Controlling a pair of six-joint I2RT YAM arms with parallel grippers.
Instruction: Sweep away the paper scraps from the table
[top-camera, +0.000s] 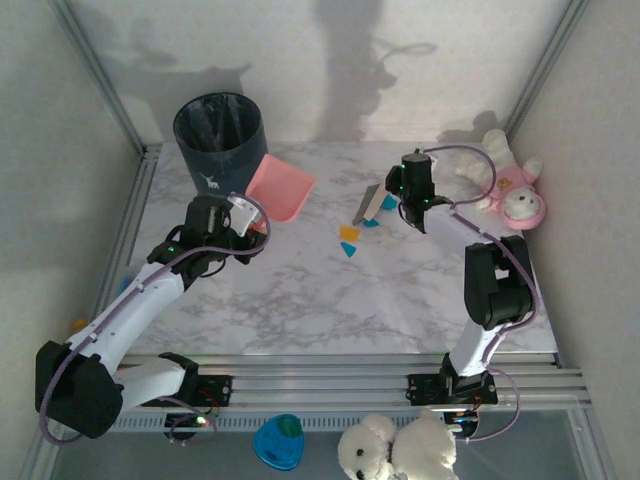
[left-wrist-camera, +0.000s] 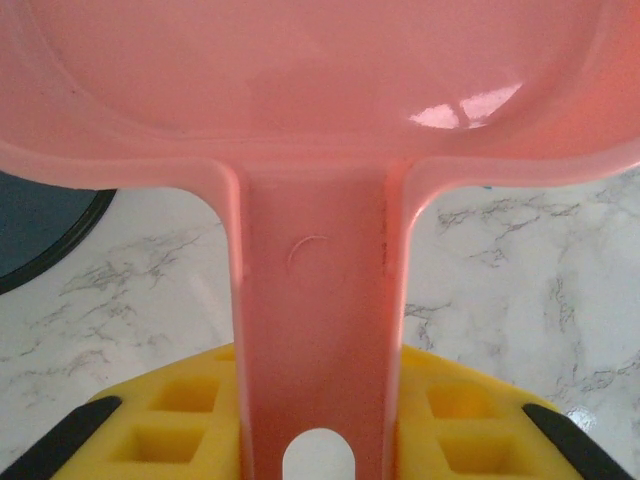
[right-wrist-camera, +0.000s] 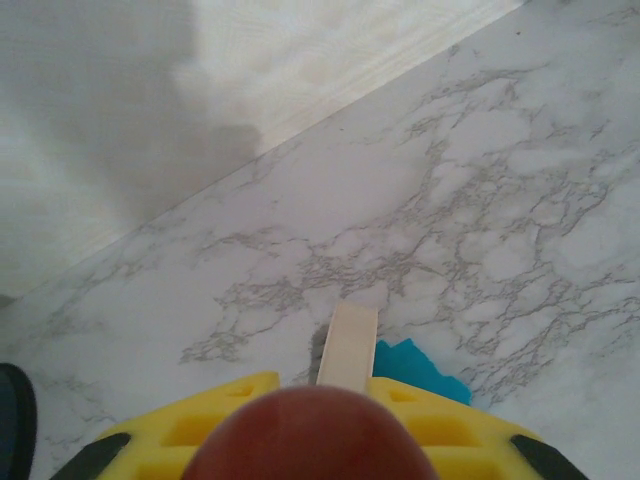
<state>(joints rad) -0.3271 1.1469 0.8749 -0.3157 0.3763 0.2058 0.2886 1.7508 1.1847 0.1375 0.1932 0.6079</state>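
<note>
On the white marble table (top-camera: 300, 290), my left gripper (top-camera: 243, 222) is shut on the handle of the pink dustpan (top-camera: 281, 187). The handle (left-wrist-camera: 318, 330) runs between its yellow pads (left-wrist-camera: 180, 420). My right gripper (top-camera: 412, 196) is shut on a small sweeping tool. The tool has a brown rounded handle end (right-wrist-camera: 310, 435) and a cream flat blade (right-wrist-camera: 348, 345) that slants down to the table (right-wrist-camera: 480, 200). Paper scraps lie beside the blade: a teal scrap (top-camera: 388, 202), another teal scrap (top-camera: 371, 222), an orange scrap (top-camera: 348, 232) and a teal scrap (top-camera: 349, 250). One teal scrap (right-wrist-camera: 425, 365) lies right of the blade.
A dark blue bin (top-camera: 220, 135) stands at the back left, just behind the dustpan. A plush bear in pink (top-camera: 512, 188) lies at the back right corner. Below the table's front rail sit a white plush (top-camera: 395, 450) and a blue object (top-camera: 278, 441).
</note>
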